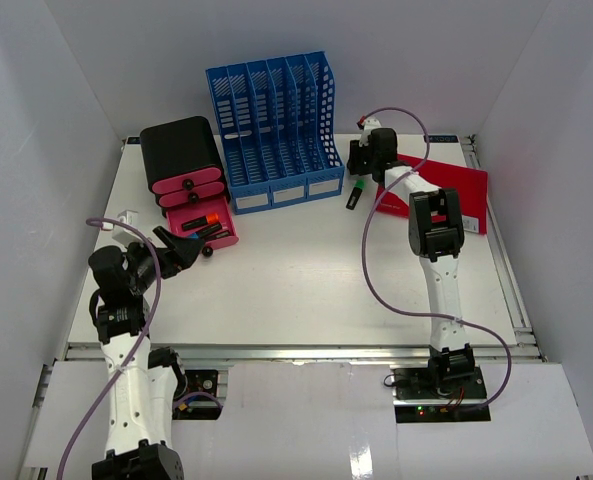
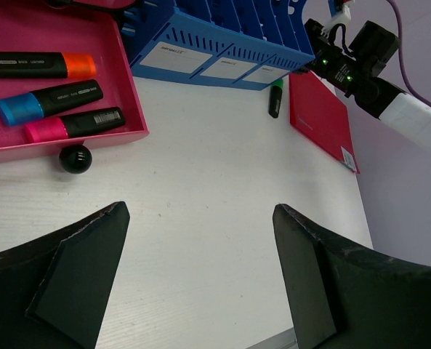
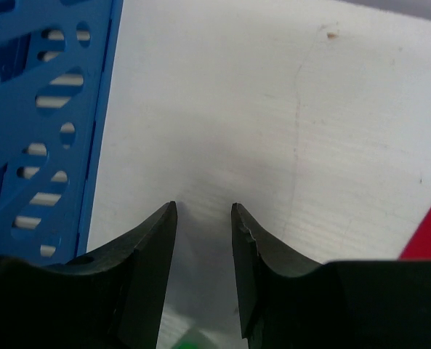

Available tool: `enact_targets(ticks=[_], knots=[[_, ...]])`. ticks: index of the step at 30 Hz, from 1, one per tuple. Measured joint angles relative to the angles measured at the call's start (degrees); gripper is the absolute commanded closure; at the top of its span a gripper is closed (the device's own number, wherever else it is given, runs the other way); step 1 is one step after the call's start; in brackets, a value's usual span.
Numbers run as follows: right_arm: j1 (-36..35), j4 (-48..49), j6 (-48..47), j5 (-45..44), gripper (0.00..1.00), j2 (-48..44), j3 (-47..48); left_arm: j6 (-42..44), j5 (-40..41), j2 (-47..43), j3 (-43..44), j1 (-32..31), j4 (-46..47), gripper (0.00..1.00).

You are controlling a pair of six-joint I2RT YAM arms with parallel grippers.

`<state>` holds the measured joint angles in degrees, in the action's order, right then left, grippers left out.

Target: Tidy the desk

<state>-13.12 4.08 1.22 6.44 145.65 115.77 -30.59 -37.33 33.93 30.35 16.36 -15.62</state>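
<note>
The white desk [image 1: 296, 285] carries a green highlighter [image 1: 354, 196] lying loose beside a red notebook [image 1: 463, 192]. My right gripper [image 1: 360, 162] points down at the desk just behind that highlighter. In the right wrist view its jaws [image 3: 204, 207] stand narrowly apart with bare desk between the tips and a blurred green bit at the bottom edge. My left gripper [image 1: 183, 250] hovers wide open in front of the open pink drawer [image 1: 204, 226]. The left wrist view shows nothing between its fingers [image 2: 200, 211], and the green highlighter [image 2: 275, 97] lies far off.
A blue file rack [image 1: 274, 130] stands at the back, with a black drawer unit [image 1: 183, 160] to its left. The open drawer [image 2: 135, 109] holds orange [image 2: 41, 65], blue [image 2: 48, 103] and pink [image 2: 73, 123] highlighters. Its black knob [image 2: 75, 158] faces me. White walls close in both sides.
</note>
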Motion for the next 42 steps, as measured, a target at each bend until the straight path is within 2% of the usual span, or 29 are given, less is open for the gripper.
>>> enact_targets(ticks=[12, 19, 22, 28, 31, 42], knots=[[0.67, -3.31, 0.33, 2.51, 0.56, -11.51, -14.28, 0.00, -0.92, -0.92, -0.55, 0.00, 0.83, 0.08], [1.33, -4.96, 0.52, 3.67, 0.56, -17.19, -15.20, -0.02, -1.36, -1.76, -0.76, 0.00, 1.12, 0.09], [1.43, -5.57, 0.30, 3.78, 0.51, -17.76, -15.41, -0.02, -1.66, -2.10, -0.76, 0.00, 1.12, 0.09], [1.48, -8.19, -6.35, 7.10, 0.49, -18.82, -19.60, -0.02, -2.26, -2.71, -0.78, 0.00, 1.12, 0.08], [1.43, -10.74, -7.22, 7.04, 0.45, -20.19, -20.18, -0.02, -2.44, -2.79, -0.79, 0.00, 1.27, 0.08], [-1.22, -11.73, 4.33, 1.52, 0.31, -25.69, -26.24, -0.07, -2.64, -3.02, -1.07, 0.00, 1.95, 0.08]])
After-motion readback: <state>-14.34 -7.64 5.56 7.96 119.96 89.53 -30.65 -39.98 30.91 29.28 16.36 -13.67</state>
